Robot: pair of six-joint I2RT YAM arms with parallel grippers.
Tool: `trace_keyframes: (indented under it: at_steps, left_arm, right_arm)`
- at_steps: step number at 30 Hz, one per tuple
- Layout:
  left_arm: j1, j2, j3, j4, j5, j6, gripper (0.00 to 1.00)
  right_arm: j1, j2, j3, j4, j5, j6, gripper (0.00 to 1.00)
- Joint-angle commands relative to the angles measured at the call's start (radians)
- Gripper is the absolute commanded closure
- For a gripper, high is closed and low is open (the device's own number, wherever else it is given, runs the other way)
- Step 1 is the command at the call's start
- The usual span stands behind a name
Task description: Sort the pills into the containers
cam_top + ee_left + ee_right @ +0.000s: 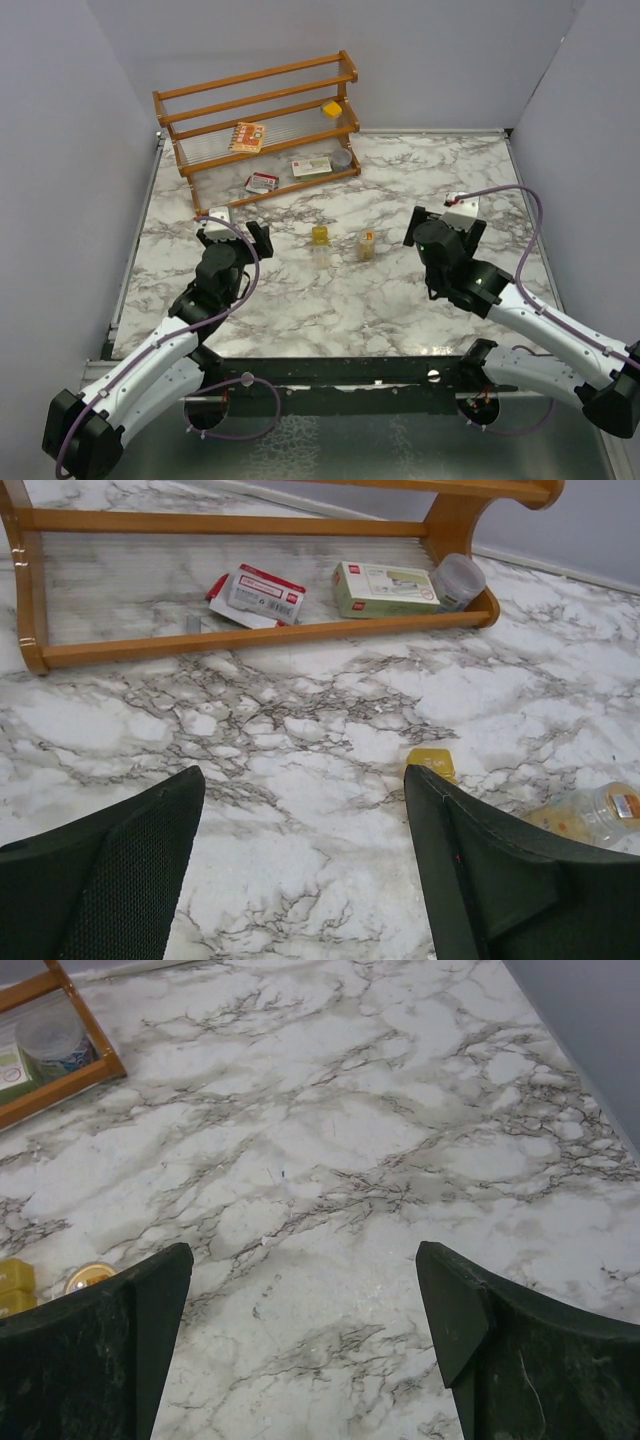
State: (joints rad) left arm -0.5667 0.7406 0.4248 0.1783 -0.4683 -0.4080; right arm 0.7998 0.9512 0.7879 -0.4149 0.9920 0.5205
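Two small yellowish containers stand mid-table: a squarish yellow box (320, 235) and, to its right, a round amber jar (367, 245). My left gripper (233, 234) is open and empty, left of the box. In the left wrist view (305, 780) the box (430, 762) peeks out behind the right finger, with the jar (595, 815) further right. My right gripper (447, 223) is open and empty, right of the jar. The right wrist view (303, 1255) shows the jar's top (88, 1277) and the box (15, 1285) at its lower left. I see no loose pills.
A wooden rack (260, 120) stands at the back left. It holds an orange printed packet (247, 136), a small yellow item (332, 108), a white box (310, 167) and a round clear plastic tub. A red-and-white packet (262, 182) lies on its bottom shelf. Grey walls enclose the table.
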Motion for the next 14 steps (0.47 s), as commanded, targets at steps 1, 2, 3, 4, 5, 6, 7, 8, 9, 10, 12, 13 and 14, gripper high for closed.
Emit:
trace_keyframes:
  at_steps: [1, 2, 3, 4, 5, 6, 7, 8, 9, 10, 12, 13, 14]
  left_arm:
    - [-0.003, -0.029, -0.030, -0.053, -0.056, -0.030, 0.17]
    - [-0.003, -0.028, -0.032, -0.057, -0.053, -0.035, 0.17]
    - [-0.002, -0.028, -0.032, -0.064, -0.051, -0.039, 0.17]
    - [-0.002, -0.028, -0.033, -0.068, -0.047, -0.041, 0.17]
    - [-0.003, -0.027, -0.037, -0.070, -0.046, -0.043, 0.17]
    - [-0.004, -0.030, -0.042, -0.073, -0.044, -0.047, 0.17]
    - [-0.004, -0.035, -0.051, -0.073, -0.042, -0.052, 0.15]
    - [-0.004, -0.041, -0.058, -0.071, -0.041, -0.052, 0.14]
    - [-0.004, -0.046, -0.064, -0.071, -0.043, -0.052, 0.13]
    - [-0.004, -0.054, -0.068, -0.071, -0.047, -0.052, 0.13]
    - [-0.005, -0.066, -0.071, -0.076, -0.057, -0.049, 0.12]
    - [-0.004, -0.072, -0.071, -0.080, -0.062, -0.048, 0.12]
    - [-0.004, -0.075, -0.071, -0.083, -0.065, -0.047, 0.11]
  right_arm:
    - [0.008, -0.020, 0.000, -0.064, 0.073, 0.070, 0.04]
    - [0.009, -0.029, -0.004, -0.065, 0.076, 0.073, 0.04]
    - [0.009, -0.041, -0.007, -0.067, 0.079, 0.075, 0.04]
    - [0.009, -0.051, -0.010, -0.068, 0.083, 0.076, 0.03]
    - [0.008, -0.064, -0.016, -0.073, 0.089, 0.080, 0.03]
    - [0.009, -0.082, -0.023, -0.074, 0.092, 0.082, 0.03]
    - [0.009, -0.096, -0.031, -0.074, 0.098, 0.082, 0.03]
    - [0.009, -0.110, -0.038, -0.076, 0.101, 0.084, 0.03]
    - [0.009, -0.123, -0.046, -0.076, 0.104, 0.087, 0.02]
    - [0.009, -0.133, -0.054, -0.077, 0.105, 0.087, 0.02]
    - [0.009, -0.147, -0.063, -0.080, 0.109, 0.087, 0.02]
    - [0.009, -0.152, -0.067, -0.084, 0.113, 0.089, 0.02]
    - [0.009, -0.154, -0.067, -0.089, 0.117, 0.094, 0.02]
